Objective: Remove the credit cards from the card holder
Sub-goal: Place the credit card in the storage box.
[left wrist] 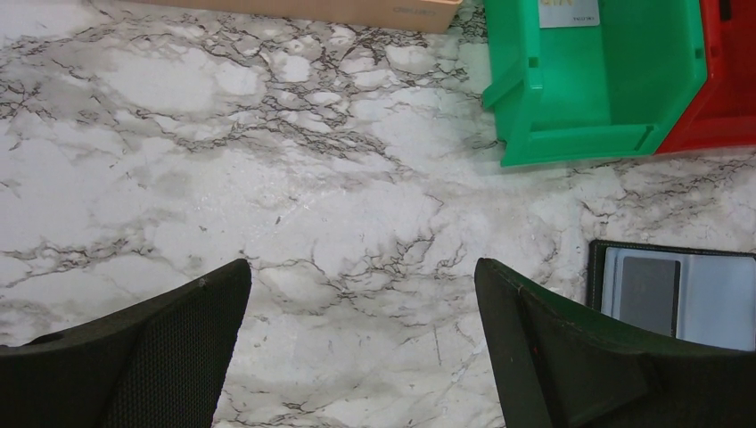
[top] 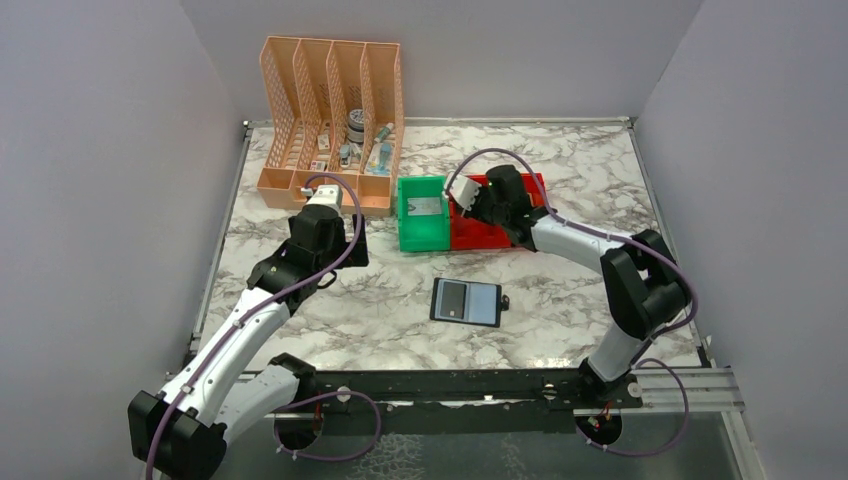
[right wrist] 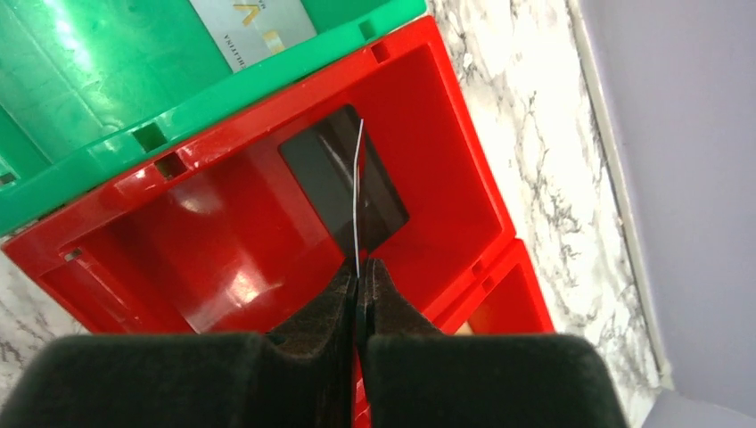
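Card holder (top: 466,302): laid open and flat on the table (top: 380,320), a little on the near side of its middle and well apart from both arms. Two grey-blue panels are turned upward. A darker rectangle is seen on the left panel, but it cannot be told whether this is a card sitting in the pocket.
Handling of the holder: judged light and soft at the fold, so it is likely to slide or lift when a card is pulled. One half is best pressed down while the card is drawn out by its free short edge.
Left gripper (left wrist: 361,263): spread wide with nothing held, hung over bare marble toward the left edge of the table, the holder near its right finger.
Right gripper (right wrist: 359,267): clenched on a credit card (right wrist: 358,178), which is seen edge-on as a thin pale line above the red bin (right wrist: 223,241).
Handling of the held card: judged stiff, thin, very light and smooth. Only a narrow strip at one end is pinched, so a turn between the pads is possible.
Green bin (top: 420,238): set touching the red bin on its left, toward the far edge of the table; one pale card (top: 425,207) is laid inside it.
File organizer (top: 330,100): placed at the far left corner, not concerned by the task.
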`<state>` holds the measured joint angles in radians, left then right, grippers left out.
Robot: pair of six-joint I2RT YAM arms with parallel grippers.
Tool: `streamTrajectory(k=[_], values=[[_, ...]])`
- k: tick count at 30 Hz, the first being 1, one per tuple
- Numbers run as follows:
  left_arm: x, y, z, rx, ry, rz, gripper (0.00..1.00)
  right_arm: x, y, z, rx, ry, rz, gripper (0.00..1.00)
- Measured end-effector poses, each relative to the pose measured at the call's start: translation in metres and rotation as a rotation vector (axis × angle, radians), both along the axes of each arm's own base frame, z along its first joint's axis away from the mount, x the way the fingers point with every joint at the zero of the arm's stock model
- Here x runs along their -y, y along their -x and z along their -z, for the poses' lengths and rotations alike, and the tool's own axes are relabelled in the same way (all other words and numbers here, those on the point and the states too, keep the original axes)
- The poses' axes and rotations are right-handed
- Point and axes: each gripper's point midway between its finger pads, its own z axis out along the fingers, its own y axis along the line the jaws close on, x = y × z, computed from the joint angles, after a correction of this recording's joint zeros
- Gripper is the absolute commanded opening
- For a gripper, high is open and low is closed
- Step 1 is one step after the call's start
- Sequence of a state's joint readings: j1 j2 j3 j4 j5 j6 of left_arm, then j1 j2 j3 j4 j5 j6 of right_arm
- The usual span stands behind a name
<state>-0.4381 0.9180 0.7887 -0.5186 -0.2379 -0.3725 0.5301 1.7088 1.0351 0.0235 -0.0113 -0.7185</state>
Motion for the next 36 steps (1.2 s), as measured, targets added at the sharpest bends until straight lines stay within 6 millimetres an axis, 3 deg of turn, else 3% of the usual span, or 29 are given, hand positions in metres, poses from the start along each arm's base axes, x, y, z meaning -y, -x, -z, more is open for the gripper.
streamTrajectory(k=[6, 27, 36], values=[[0.000, 0.000, 0.000, 0.001, -0.007, 0.005, 0.99, -0.008, -0.013, -0.007, 0.047, 0.039, -0.053, 0.01], [-0.001, 0.000, 0.000, 0.002, -0.013, 0.009, 0.99, -0.025, -0.045, 0.021, 0.051, 0.188, -0.177, 0.01], [-0.001, 0.000, 0.000, 0.002, -0.014, 0.009, 0.99, -0.025, -0.045, 0.033, 0.024, 0.222, -0.199, 0.07]])
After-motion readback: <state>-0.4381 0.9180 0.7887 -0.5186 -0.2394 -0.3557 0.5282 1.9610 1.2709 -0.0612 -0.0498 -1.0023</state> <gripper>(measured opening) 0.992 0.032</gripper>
